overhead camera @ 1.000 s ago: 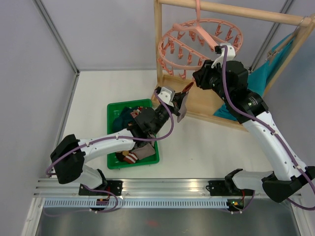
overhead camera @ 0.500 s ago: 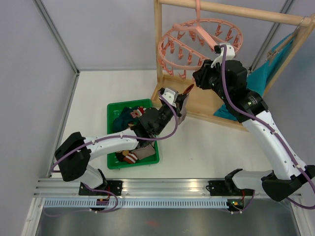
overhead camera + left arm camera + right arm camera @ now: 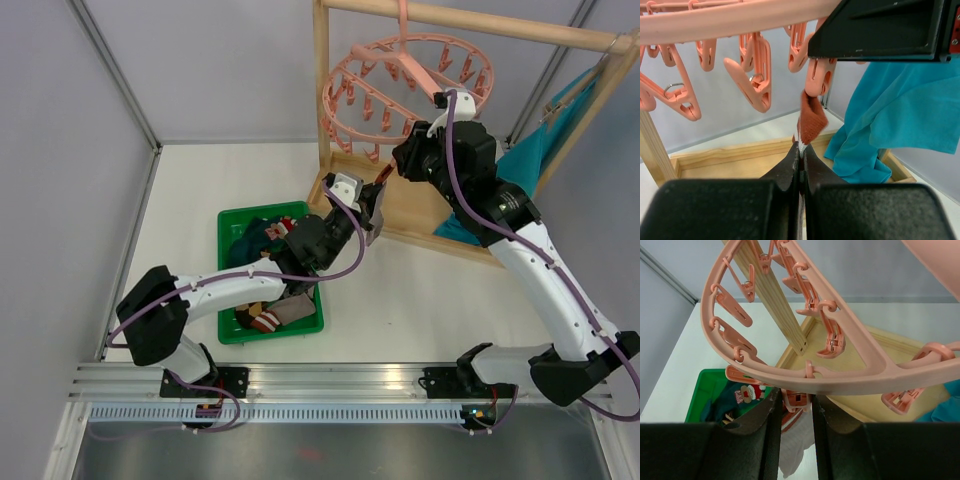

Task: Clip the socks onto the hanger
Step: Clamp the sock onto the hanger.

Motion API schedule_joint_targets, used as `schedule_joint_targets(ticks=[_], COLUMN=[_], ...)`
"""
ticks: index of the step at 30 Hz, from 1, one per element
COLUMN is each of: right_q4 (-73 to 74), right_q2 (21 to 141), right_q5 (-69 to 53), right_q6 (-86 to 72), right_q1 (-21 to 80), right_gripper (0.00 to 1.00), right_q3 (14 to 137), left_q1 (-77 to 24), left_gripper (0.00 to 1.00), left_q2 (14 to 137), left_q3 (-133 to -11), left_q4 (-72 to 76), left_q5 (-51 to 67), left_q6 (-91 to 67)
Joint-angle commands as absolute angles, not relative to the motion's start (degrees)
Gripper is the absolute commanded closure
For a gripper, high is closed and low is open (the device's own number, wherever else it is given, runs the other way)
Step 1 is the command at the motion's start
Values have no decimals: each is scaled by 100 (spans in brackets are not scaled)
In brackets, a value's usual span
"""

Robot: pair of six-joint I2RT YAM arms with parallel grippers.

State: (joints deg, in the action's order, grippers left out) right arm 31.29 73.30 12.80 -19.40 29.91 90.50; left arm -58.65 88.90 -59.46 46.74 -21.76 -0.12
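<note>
Sock (image 3: pixel 811 119), red-brown cuff end with a white stripe, is pinched in the left gripper (image 3: pixel 801 152). Its jaws are narrow and pressed flat on the fabric. Long axis is near upright. The cuff tip points up at the hanger (image 3: pixel 740 17), with its top edge touching or just under one peg (image 3: pixel 818 82) on the hanger's near rim. Cannot tell if the fabric is inside the peg mouth. The sock below the jaws is hidden.

Right gripper (image 3: pixel 792 401) reaches in under the hanger ring, jaws narrow and squeezing that same peg. Its black body sits right over the peg in the left wrist view and blocks the peg's top.

Neighbouring pegs (image 3: pixel 756 75) dangle close by, the nearest just left of the gripped one.

Other socks (image 3: pixel 268 240) lie heaped in a green bin (image 3: pixel 226 222) on the desk (image 3: pixel 200 180), below and left of the hanger in the top view and well apart from it.

Hanger hangs from the top bar of a wooden frame (image 3: pixel 322 110). The frame's post stands just beside the hanger's left rim and its base board lies under the hanger. Teal cloth (image 3: pixel 900 110) drapes on the frame right of the hanger, behind the held sock.
</note>
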Motion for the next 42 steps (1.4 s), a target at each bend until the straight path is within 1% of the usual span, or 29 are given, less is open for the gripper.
schedule_joint_targets(ticks=[1,22,31,42], right_q4=[3243,3366,3235,3155], right_q2=[7435,7629,7611,7506], right_q5=[1529,1731,1846,1802], right_q6=[-2144,-2232,-2250,-2303], right_q1=[3041,3138,3182,3217], right_gripper=[100,100,100,100], right_q3=[9308,9448,9361,9229], left_q1=[-5897,-5906,-5924,-5950], left_gripper=[98,98,98,98], left_q2=[9000,9088,9062,9070], left_q3=[-6205,-6337,-6337,-6293], left_q4=[5115,5229,5229,5344], left_q5=[-2294,-2127,-1758,-1889], left_q6=[79,53,-69,-79])
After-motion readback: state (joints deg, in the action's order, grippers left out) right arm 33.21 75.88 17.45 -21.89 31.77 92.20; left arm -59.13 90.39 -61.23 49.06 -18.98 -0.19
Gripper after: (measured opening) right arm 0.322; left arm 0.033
